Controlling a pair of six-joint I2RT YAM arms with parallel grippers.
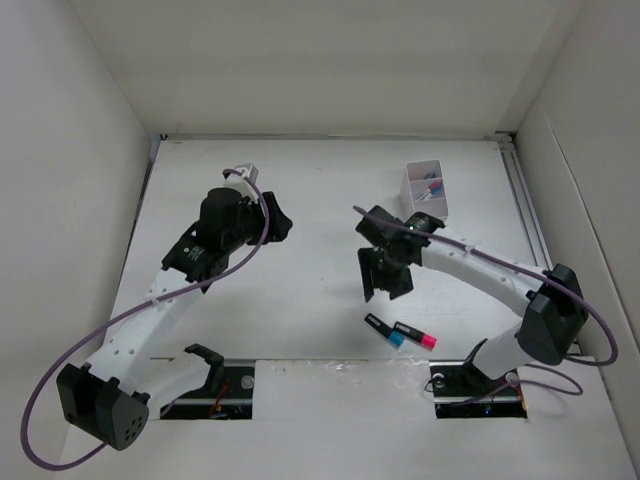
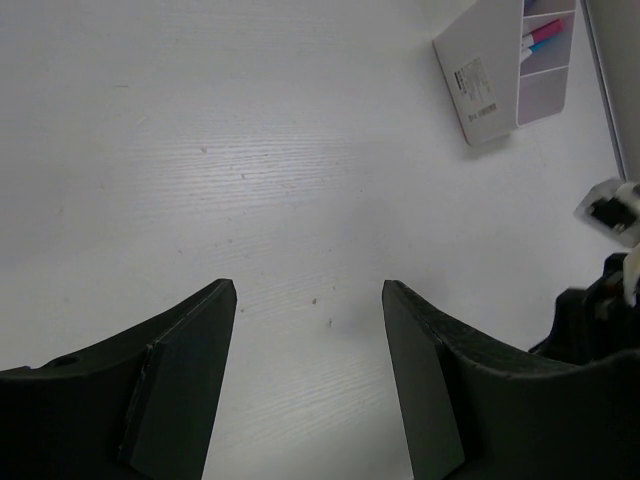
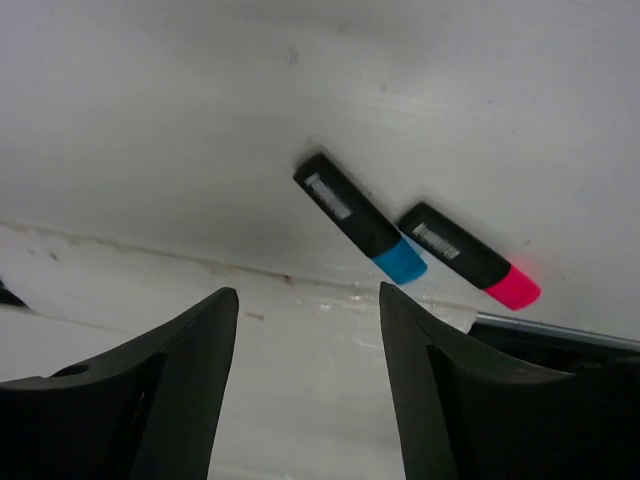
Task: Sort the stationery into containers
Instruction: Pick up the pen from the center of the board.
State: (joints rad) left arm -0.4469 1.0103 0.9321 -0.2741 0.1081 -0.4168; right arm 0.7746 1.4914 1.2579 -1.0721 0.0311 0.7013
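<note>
From above, the box [image 1: 428,190] is noted at the far right of the table [image 1: 300,300], with pink and blue pieces [image 1: 432,186] inside. Two black markers are found close to the near edge: the blue marker [image 1: 384,330] on the left, the pink marker [image 1: 415,336] just beside it. The right pincer [image 1: 387,287] is held just beyond them. The left pincer [image 1: 282,225] is held over bare table, well apart from the box.

At the left wrist, the left pincer [image 2: 310,300] is seen parted, with nothing between the jaws. The box [image 2: 480,90] is seen at the upper right, pieces [image 2: 540,35] in two compartments.

At the right wrist, the right pincer [image 3: 308,300] is seen wide, with nothing gripped. The blue marker [image 3: 358,218] and pink marker [image 3: 468,256] are seen flat on the table, untouched.
</note>
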